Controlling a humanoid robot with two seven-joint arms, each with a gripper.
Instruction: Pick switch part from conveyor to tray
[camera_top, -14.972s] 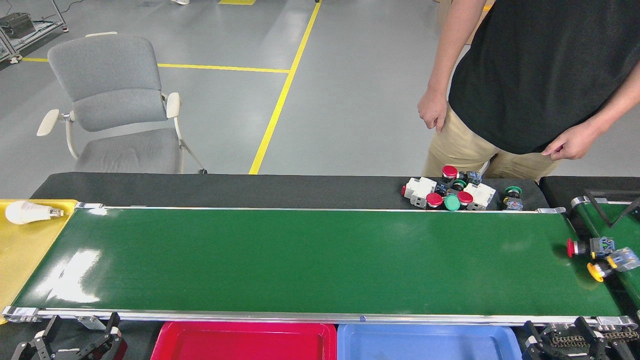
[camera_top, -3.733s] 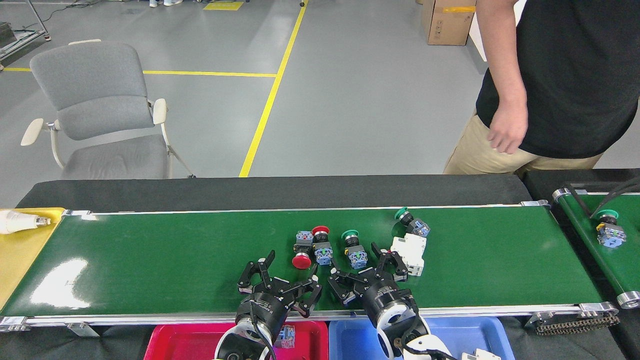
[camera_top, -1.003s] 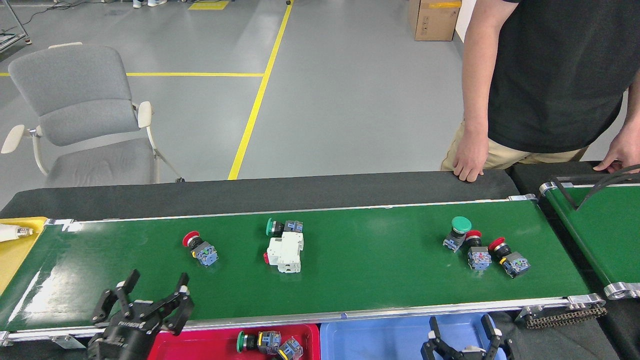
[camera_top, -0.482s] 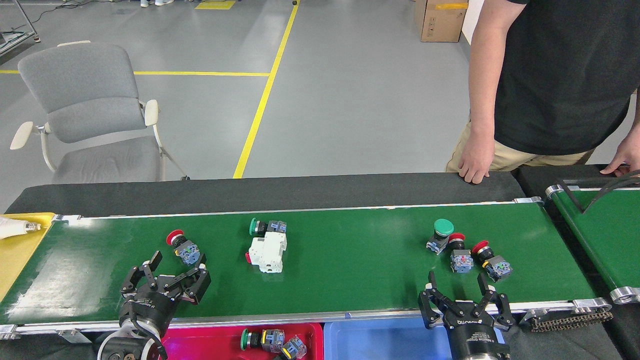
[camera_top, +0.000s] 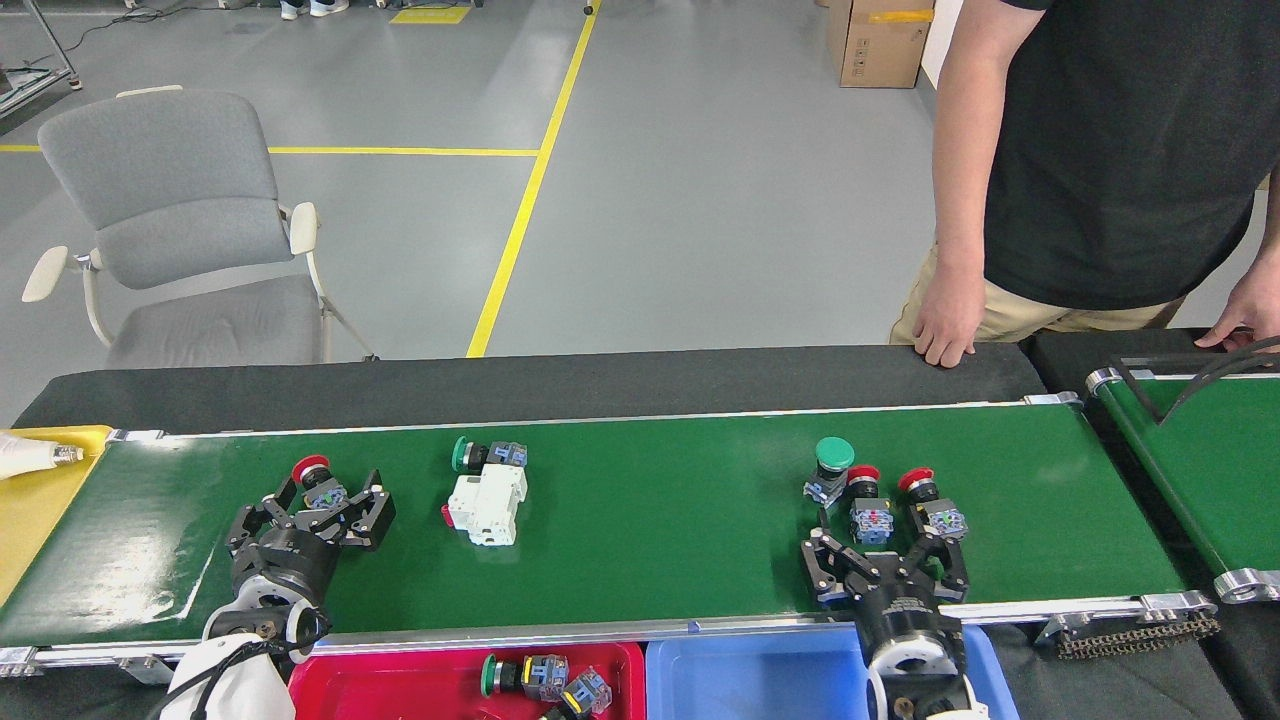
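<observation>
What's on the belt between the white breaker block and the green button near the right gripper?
Nothing: in the head view, bare conveyor separates the white breaker from the green button.

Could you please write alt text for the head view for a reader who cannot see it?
Two open robot hands reach over a green conveyor: the left hand around a red-capped switch, the right hand just short of three switches. A red tray holds two switches; a person stands behind.
</observation>
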